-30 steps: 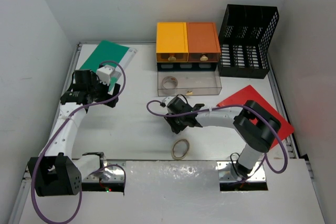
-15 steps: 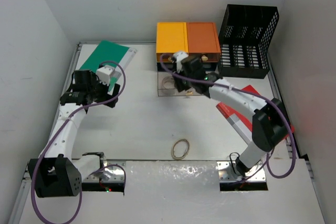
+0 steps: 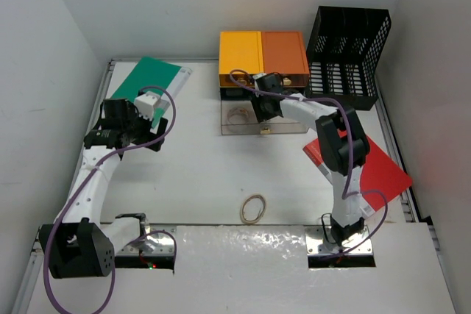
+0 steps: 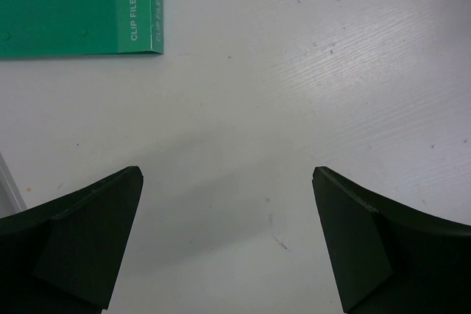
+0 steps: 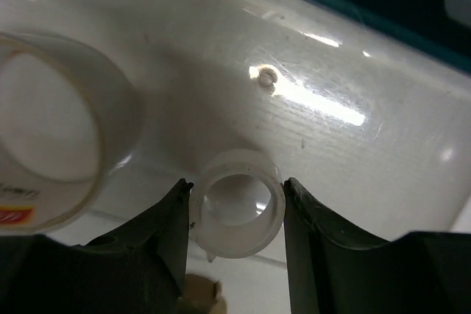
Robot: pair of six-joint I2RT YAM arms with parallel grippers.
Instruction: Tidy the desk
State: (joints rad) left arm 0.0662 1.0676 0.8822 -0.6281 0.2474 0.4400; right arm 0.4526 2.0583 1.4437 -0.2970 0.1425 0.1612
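Swung away from the middle of the flat white desk a second ago, the right gripper now sits at the far side, over the clear plastic tray in front of the yellow and orange drawer boxes. The left arm has not shifted.

In the right wrist view the jaws press onto a small translucent roll, one finger against each side, with its bore turned toward the camera. Directly beneath it is the tray's glossy floor. A larger tape roll lies just beside it on the camera's left, seemingly not touching. The floor to the right looks bare, so a release should go straight down or favour that side.

The left gripper is spread wide with nothing between its fingers, above bare desk, and the green clip file lies just beyond it.

The desk stretches beneath both arms from the near rail to the far wall. A flat tape ring lies loose on it close to the near edge, between the two bases, with open surface all round. The right arm seems slightly nearer to it.

A red folder lies under the right arm's elbow and a black mesh basket stands at the far right corner, so both crowd a swing that way.
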